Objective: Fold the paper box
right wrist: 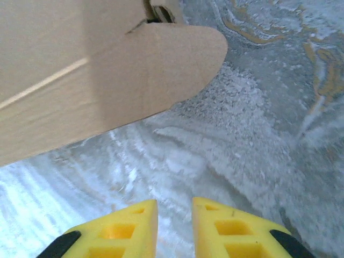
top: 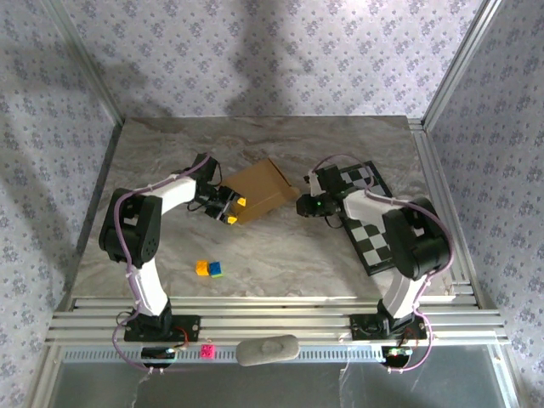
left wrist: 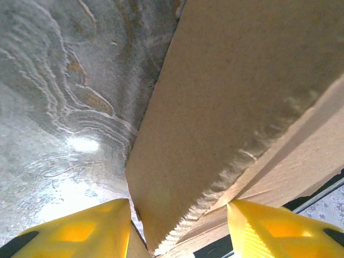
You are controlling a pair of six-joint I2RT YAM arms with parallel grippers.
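The tan paper box (top: pixel 259 189) lies partly folded at mid-table, tilted. My left gripper (top: pixel 235 211) is at its near-left corner. In the left wrist view the yellow fingers (left wrist: pixel 86 231) stand wide apart, open, straddling a raised cardboard panel (left wrist: pixel 231 97) whose lower edge hangs between them. My right gripper (top: pixel 299 205) sits just off the box's right side. Its jaws (right wrist: pixel 174 204) are slightly open over bare marble with nothing between them. A rounded flap of the box (right wrist: pixel 177 54) lies ahead of it to the upper left.
A black-and-white checkerboard (top: pixel 374 225) lies under the right arm at the right. Small yellow, blue and green cubes (top: pixel 209 269) sit near the front left. Metal rails (top: pixel 272 310) run along the near edge, and patterned walls enclose the marble table (top: pixel 170 161).
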